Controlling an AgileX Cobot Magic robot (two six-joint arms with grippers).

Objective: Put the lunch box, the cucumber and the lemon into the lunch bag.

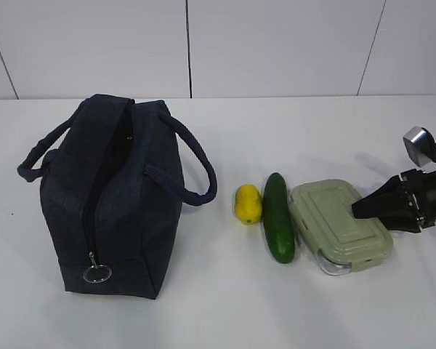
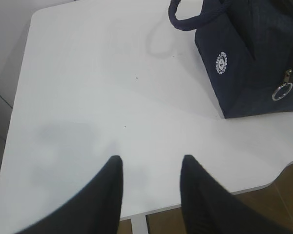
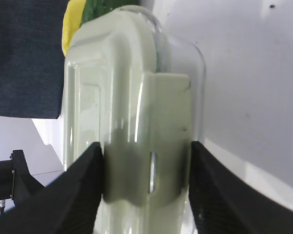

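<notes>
The lunch box (image 1: 338, 222), clear with a pale green lid, lies on the white table at the right. My right gripper (image 1: 356, 209) comes in from the right and its fingers press on both sides of the box's right end (image 3: 132, 87), shut on it (image 3: 146, 146). The dark green cucumber (image 1: 278, 217) lies just left of the box, touching or nearly touching it. The yellow lemon (image 1: 248, 204) sits left of the cucumber. The navy lunch bag (image 1: 123, 211) stands at the left with its top gaping. My left gripper (image 2: 151, 158) hovers open over bare table, away from the bag (image 2: 249, 63).
The bag's two loop handles (image 1: 196, 174) droop to either side, and its metal ring pull (image 1: 97, 273) hangs at the near end. The table's front edge (image 2: 210, 195) runs just under my left gripper. A white wall stands behind the table.
</notes>
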